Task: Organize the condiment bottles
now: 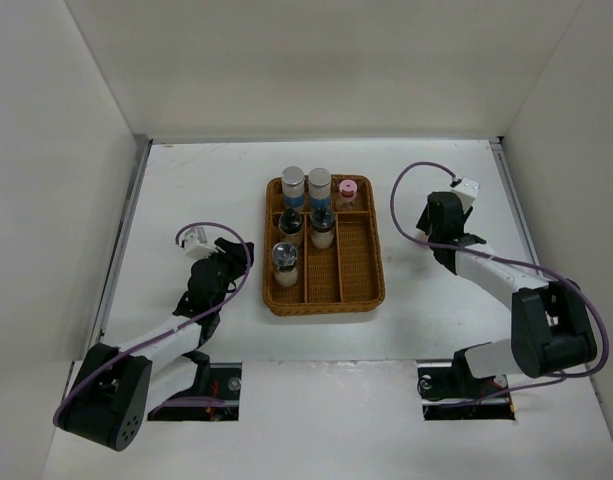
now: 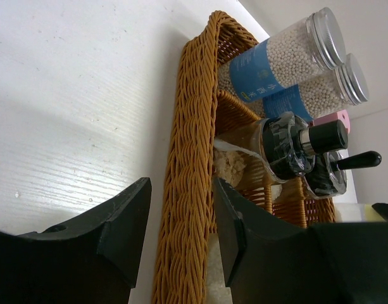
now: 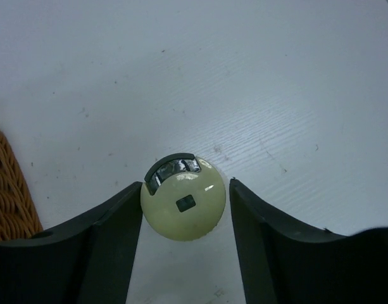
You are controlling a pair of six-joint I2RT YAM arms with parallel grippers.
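Right wrist view: I'm looking straight down on the pale-yellow-capped bottle (image 3: 183,206). It stands on the counter (image 3: 276,95) to the right of the wicker tray (image 3: 7,190), clear of its rim. The right gripper (image 3: 185,185) brackets the cap. One finger (image 3: 111,234) touches it and the other is a hair off, so I can't tell whether it's truly clamped.

The bottle is upright. Its long axis is vertical and runs straight along my line of sight, cap up toward the camera and body hidden beneath. The dark pour slot sits at the cap edge on the side away from the gripper.

My worry is that round, smooth cap. If the squeeze lands unevenly, it could twist out or tip the bottle away from the tray. A high grip also lets the body swing on the lift. Carrying it over, I could clip the wicker rim, or knock the two grey-capped jars (image 1: 305,181) and the pink-capped jar (image 1: 347,187) at the tray's far end. The black-topped grinders (image 1: 306,224) just nearer could go too.

The left gripper (image 2: 181,183) hangs spread and empty just beside the tray's left wall. A stray move there would shove the tray and shift my target.
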